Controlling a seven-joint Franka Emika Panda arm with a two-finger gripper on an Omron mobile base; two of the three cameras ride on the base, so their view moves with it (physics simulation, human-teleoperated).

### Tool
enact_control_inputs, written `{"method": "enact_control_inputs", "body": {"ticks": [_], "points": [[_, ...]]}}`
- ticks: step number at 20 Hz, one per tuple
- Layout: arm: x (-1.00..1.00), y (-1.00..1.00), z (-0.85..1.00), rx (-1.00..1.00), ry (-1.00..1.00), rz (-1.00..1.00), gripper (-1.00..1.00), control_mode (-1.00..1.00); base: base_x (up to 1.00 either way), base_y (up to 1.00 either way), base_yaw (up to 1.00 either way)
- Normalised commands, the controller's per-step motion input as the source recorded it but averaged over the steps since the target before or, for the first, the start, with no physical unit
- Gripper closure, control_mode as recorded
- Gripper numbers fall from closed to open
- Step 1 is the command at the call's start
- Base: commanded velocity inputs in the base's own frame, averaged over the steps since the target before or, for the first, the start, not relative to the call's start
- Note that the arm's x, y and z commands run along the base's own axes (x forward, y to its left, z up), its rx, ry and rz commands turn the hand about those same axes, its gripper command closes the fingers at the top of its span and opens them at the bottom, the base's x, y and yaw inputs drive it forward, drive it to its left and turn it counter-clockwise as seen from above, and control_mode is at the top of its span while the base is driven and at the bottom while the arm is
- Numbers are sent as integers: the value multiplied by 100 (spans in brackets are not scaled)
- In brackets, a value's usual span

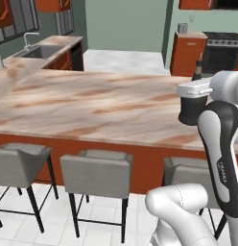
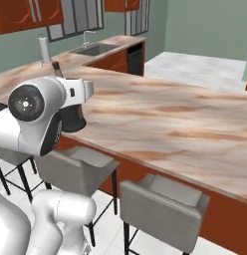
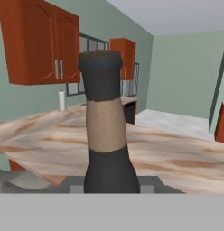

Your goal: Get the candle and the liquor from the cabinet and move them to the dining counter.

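The liquor [image 3: 105,135], a black bottle with a thin neck and brownish band, stands upright in my gripper [image 3: 109,186], which is shut on its body. From the base views the liquor [image 1: 190,111] [image 2: 71,119] hangs at the near edge of the dining counter [image 1: 92,103] [image 2: 170,119], a long veined marble-look top. My gripper [image 1: 193,93] grips it from the side. Whether the bottle's base touches the top I cannot tell. A red-brown wall cabinet [image 3: 41,43] with silver handles has its doors shut. The candle is out of view.
Grey stools [image 1: 94,173] [image 2: 163,201] line the counter's near side. A sink [image 1: 37,50] with a tap sits at the far left, a white roll [image 2: 44,50] stands beside it, and a black stove [image 1: 221,50] is at the back right.
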Motion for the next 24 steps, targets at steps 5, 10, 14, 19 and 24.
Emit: {"method": "enact_control_inputs", "body": {"ticks": [5,10,14,19,24], "points": [[0,0,0,0,0,0,100,100,47,52,-31],[0,0,0,0,0,0,100,100,67,31,-14],[0,0,0,0,0,0,100,100,85,14,-5],[0,0,0,0,0,0,100,100,52,7,-2],[0,0,0,0,0,0,100,100,5,0,0]]}}
